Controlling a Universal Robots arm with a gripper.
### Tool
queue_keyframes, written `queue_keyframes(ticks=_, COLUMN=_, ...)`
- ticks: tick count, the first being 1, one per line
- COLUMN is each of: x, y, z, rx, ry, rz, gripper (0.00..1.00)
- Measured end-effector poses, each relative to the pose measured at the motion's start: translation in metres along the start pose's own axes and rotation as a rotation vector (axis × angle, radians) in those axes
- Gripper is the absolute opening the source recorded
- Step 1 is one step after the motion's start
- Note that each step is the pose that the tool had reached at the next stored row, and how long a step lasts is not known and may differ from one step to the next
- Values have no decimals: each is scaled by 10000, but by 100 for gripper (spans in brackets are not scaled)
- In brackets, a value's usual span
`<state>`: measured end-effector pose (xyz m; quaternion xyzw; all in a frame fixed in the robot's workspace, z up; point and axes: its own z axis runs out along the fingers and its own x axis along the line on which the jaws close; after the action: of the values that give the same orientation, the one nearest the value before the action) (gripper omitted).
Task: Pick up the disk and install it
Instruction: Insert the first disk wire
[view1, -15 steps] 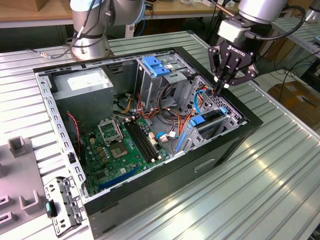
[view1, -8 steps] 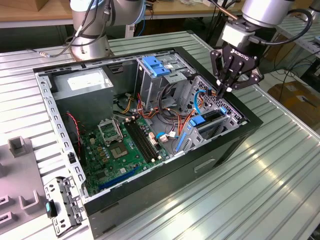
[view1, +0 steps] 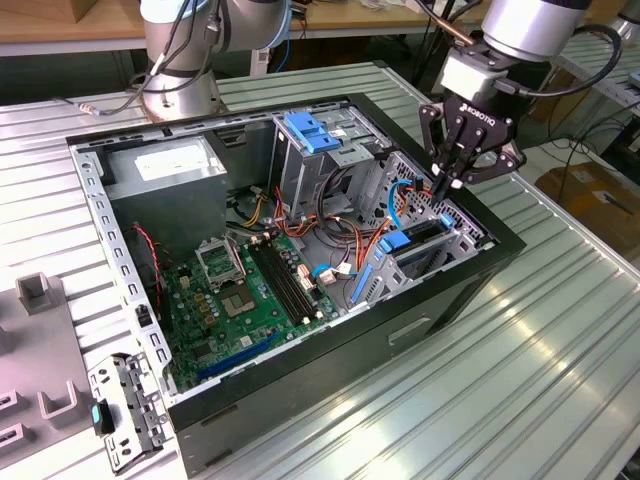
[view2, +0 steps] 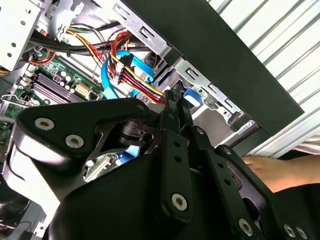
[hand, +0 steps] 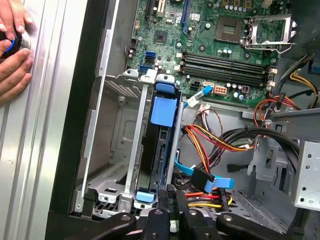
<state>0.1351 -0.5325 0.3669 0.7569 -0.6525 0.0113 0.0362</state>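
A ribbed metal bench (view1: 560, 370) carries an open black computer case (view1: 440, 300) lying on its side, with the green motherboard (view1: 250, 290) exposed inside. The disk (hand: 159, 150) sits on edge in the grey drive cage (view1: 440, 235) at the exterior view's right end of the case, its blue carrier rails and blue tab visible in the first wrist view, with 1 empty slot of the cage beside it. The claw (view1: 443, 183) hangs just above that cage, near the far end of the disk, its fingers (view2: 175, 120) closed on something thin, most likely a cable. Red, yellow and orange power wires (hand: 210, 142) and a blue data cable (view2: 112, 75) run close beside the fingers. A grey box with a white sticker (view1: 165, 165) sits in the far left corner of the case. In the first wrist view, a person's hand (hand: 12, 55) rests on the bench outside the case.
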Motion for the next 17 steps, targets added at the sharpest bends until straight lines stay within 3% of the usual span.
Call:
queue_keyframes(ticks=4, x=-4, y=12, z=24, rx=-29, ry=-19, rz=464, gripper=17)
queue_keyframes(ticks=7, x=-9, y=53, z=27, rx=-31, ry=-20, rz=471, gripper=17)
queue_keyframes(ticks=14, x=7, y=60, z=55, rx=-44, ry=-28, rz=698, gripper=17)
queue_keyframes(ticks=17, x=-1, y=113, z=63, rx=-47, ry=-31, rz=733, gripper=17)
